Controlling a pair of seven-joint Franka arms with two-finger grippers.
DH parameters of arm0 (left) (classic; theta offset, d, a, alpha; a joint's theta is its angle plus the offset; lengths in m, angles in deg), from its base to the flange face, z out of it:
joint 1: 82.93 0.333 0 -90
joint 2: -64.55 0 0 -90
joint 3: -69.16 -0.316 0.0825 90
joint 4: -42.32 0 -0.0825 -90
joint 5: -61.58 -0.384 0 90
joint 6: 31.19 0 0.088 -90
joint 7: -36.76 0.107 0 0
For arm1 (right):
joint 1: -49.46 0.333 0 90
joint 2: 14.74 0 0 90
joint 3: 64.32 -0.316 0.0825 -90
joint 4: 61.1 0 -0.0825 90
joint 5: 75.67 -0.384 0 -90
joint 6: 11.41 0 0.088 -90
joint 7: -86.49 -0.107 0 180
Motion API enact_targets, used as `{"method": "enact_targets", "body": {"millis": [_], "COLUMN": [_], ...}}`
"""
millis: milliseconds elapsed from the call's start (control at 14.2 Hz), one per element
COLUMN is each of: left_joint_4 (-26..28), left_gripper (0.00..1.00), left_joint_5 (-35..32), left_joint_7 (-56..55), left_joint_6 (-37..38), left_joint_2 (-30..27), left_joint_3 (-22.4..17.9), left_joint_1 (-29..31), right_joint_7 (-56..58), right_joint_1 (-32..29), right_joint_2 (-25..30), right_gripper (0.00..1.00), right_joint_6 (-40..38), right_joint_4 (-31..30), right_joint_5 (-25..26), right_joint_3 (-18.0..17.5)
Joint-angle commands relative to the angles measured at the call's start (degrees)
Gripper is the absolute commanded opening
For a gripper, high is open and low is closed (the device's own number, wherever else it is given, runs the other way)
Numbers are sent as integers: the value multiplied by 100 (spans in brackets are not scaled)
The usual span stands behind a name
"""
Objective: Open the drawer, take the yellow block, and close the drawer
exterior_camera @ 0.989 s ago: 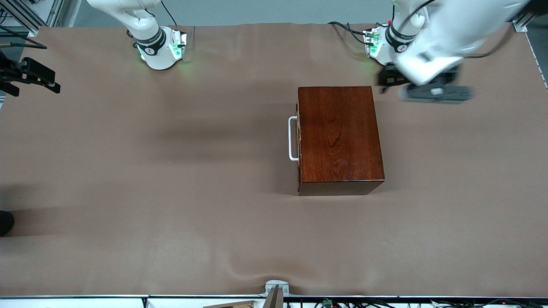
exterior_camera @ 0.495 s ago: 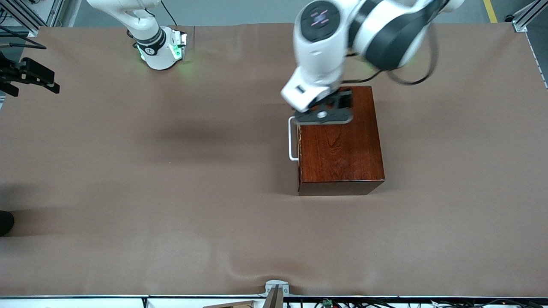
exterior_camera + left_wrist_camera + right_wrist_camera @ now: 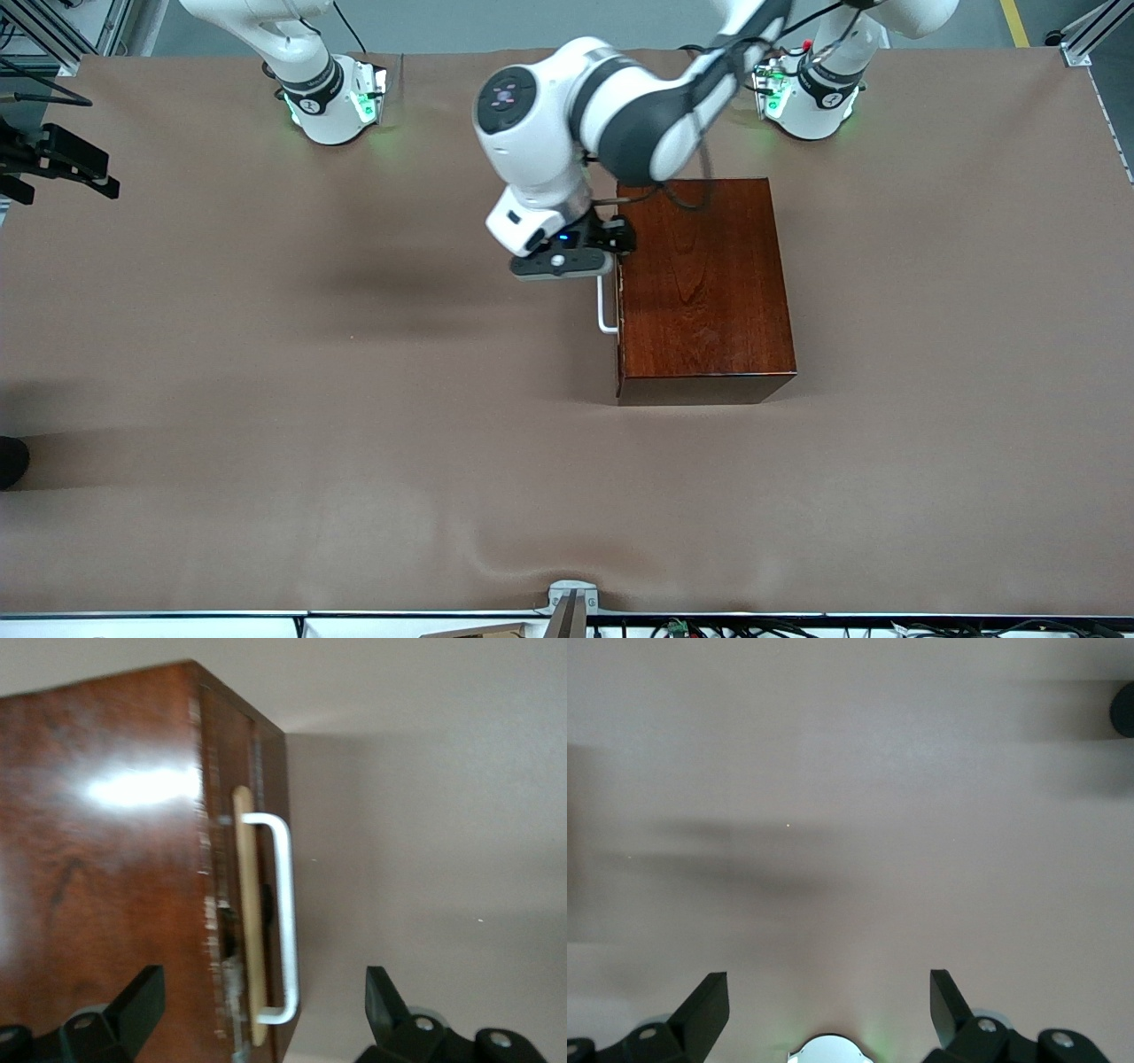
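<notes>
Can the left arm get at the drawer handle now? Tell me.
Probably yes. The left end effector hangs open just above the white handle, fingers astride it, and nothing lies between them. The drawer is shut.

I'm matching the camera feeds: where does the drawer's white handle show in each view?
Front view: white handle on the wooden box's face toward the right arm's end, partly under the left gripper.
Left wrist view: handle mid-picture, between the open jaws.
Right wrist view: not in it.
Shared landmark: the wooden box.
</notes>
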Motion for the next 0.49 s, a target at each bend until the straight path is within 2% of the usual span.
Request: {"method": "enact_targets", "body": {"millis": [0, 424], "left_joint_4": [-320, -267], "left_gripper": [100, 100], "left_joint_5": [-68, -76], "left_joint_7": [22, 31], "left_joint_6": [-59, -95], "left_joint_2": [332, 676], "left_joint_3": [-71, -106], "left_joint_1": [-56, -162], "right_joint_7": [-2, -2], "right_joint_1": [8, 0], "right_joint_2": [28, 28], "right_gripper": [100, 100], "right_joint_6": [31, 31], "right_joint_4": [-11, -11], "right_joint_5": [35, 35], "right_joint_3": [-17, -17]}}
